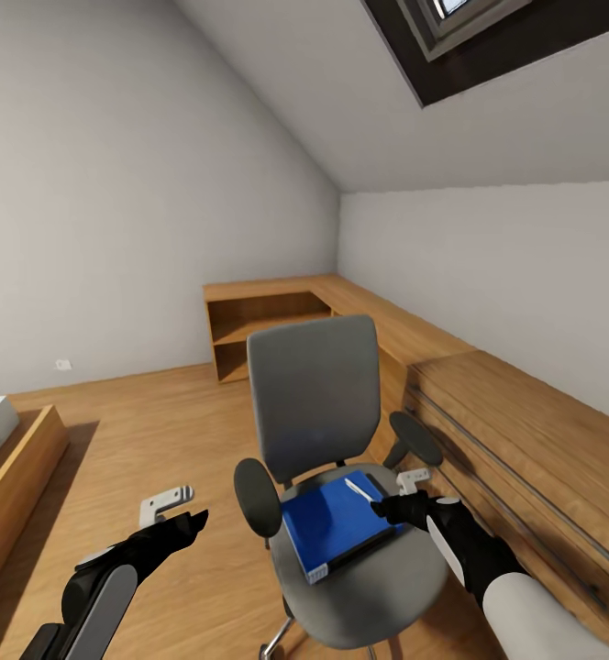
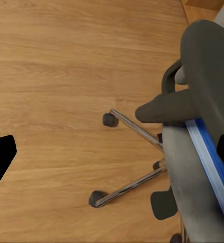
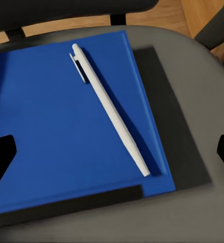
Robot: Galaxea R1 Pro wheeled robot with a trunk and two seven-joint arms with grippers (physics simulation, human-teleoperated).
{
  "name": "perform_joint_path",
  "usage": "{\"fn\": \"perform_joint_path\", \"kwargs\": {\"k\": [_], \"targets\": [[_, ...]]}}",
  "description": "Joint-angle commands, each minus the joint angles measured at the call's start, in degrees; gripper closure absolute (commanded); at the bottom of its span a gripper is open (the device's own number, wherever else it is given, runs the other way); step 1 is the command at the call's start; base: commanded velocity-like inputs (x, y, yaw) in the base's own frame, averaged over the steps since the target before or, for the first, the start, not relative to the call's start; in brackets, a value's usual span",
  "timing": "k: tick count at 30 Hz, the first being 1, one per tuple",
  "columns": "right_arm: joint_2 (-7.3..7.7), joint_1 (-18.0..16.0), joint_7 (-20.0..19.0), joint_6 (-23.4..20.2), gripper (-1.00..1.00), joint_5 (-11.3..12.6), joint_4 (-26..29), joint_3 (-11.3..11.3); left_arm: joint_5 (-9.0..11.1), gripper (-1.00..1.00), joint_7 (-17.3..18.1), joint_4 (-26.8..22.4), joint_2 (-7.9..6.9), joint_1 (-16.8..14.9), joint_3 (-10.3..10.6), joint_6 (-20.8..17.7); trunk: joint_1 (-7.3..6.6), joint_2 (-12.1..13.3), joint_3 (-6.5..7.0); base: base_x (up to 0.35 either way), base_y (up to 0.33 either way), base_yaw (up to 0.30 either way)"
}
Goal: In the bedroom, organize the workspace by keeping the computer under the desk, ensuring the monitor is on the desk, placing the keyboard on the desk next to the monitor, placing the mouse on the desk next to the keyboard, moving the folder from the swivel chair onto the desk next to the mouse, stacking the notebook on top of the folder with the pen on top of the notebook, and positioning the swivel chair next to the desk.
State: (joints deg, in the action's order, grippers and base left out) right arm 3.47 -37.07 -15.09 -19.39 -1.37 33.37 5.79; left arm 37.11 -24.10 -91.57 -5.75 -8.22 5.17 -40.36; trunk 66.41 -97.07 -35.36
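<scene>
So I'm in a loft room with a wooden floor, sloped ceiling, and low wooden shelving running along the far wall and down my right side. A bed frame corner pokes in at the left.

Right in front of me is the swivel chair, grey backrest facing me, dark armrests on both sides. From my left wrist camera I can see its chrome legs and casters sitting on the floor.

On the seat lies the folder, bright blue, flat, white page edge toward me. No notebook shows under it, just the folder's shadow and its dark side in my right wrist camera. The pen lies diagonally on top of the folder, clip end up toward the backrest.

My right tool hovers over the seat's right side, just beside the folder's corner and near the pen, fingers spread apart, nothing in it. My left tool hangs out over the floor to the left of the chair, near the left armrest, also spread and holding nothing.
</scene>
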Motion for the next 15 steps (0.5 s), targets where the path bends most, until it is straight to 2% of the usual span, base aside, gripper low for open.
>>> {"fn": "perform_joint_path", "kwargs": {"k": [1, 15], "targets": [[0.05, -0.02, -0.11, -0.29, -1.00, -0.16, 0.09, 0.19, 0.60, -1.00, -0.60, -0.08, -0.05, -0.04, 0.10, -0.07, 0.22, -0.45, -0.24, 0.000, 0.000, 0.000], [0.05, -0.02, -0.11, -0.22, -1.00, -0.22, 0.11, 0.19, 0.60, -1.00, -0.60, -0.09, -0.05, -0.04, 0.02, -0.07, 3.30, -6.06, -2.76, 0.000, 0.000, 0.000]]}}
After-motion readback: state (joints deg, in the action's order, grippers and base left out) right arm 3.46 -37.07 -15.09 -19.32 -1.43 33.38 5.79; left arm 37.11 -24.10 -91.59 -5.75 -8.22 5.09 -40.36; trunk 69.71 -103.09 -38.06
